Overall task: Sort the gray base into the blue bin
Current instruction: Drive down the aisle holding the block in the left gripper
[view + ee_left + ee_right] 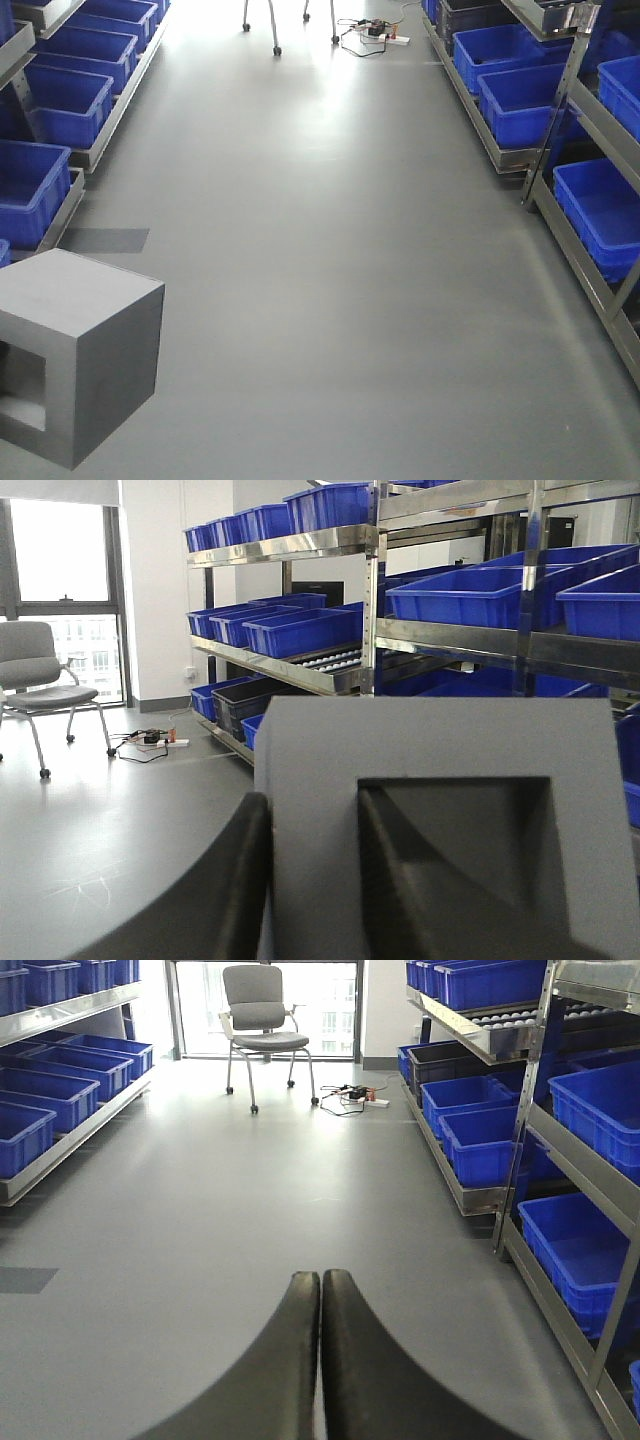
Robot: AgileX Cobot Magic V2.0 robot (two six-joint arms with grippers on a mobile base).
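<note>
In the front view the matte gray cube-shaped base (85, 340) is at the lower left, with its square recess turned to the left. It seems lifted clear of the gray floor (350, 300), though no claw shows here. Bright-blue plastic bins (590, 164) sit on the metal racks (553, 130) along both sides of the aisle, well apart from the base. I cannot tell which one is meant for it.

In the left wrist view the left claw (310, 798) is closed on one wall of the base (430, 740). One dark finger (225, 890) lies on the outside face and the other goes into the recess. I judge this grip is chosen because the whole block is too wide for the claw, while the wall is thin enough to pinch.

In the right wrist view the right claw (320, 1280) has its fingers pressed together and holds nothing. It points down the aisle toward a gray office chair (258, 1005), probably held aside so it does not disturb the load. The carrying is under way; the placing in a bin is not yet done
</note>
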